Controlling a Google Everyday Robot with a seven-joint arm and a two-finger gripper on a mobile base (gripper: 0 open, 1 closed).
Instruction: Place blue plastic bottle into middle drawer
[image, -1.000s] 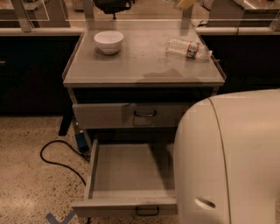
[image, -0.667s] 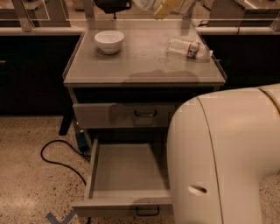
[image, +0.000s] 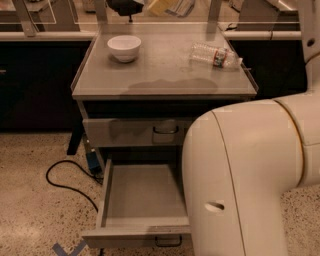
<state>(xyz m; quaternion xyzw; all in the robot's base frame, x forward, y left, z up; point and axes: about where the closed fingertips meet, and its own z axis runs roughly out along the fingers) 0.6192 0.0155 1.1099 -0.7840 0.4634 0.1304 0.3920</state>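
Observation:
The middle drawer (image: 142, 197) is pulled open low at the front of the grey cabinet, and its flat tray holds nothing. My gripper (image: 161, 6) shows only as a tan part at the top edge, above the back of the cabinet top. A clear ribbed object (image: 181, 7) right beside it looks like the blue plastic bottle, mostly cut off by the frame. I cannot tell whether the gripper holds it. My white arm (image: 245, 175) fills the right foreground and hides the drawer's right side.
A white bowl (image: 124, 48) stands at the back left of the cabinet top (image: 160, 75). A slim clear bottle with a red label (image: 216, 55) lies on its side at the right. The drawer with the taller front (image: 135, 132) is closed. A black cable (image: 62, 177) lies on the floor at the left.
The tan gripper part and the clear object at the top edge have moved left. My white arm has swung left and covers more of the right foreground.

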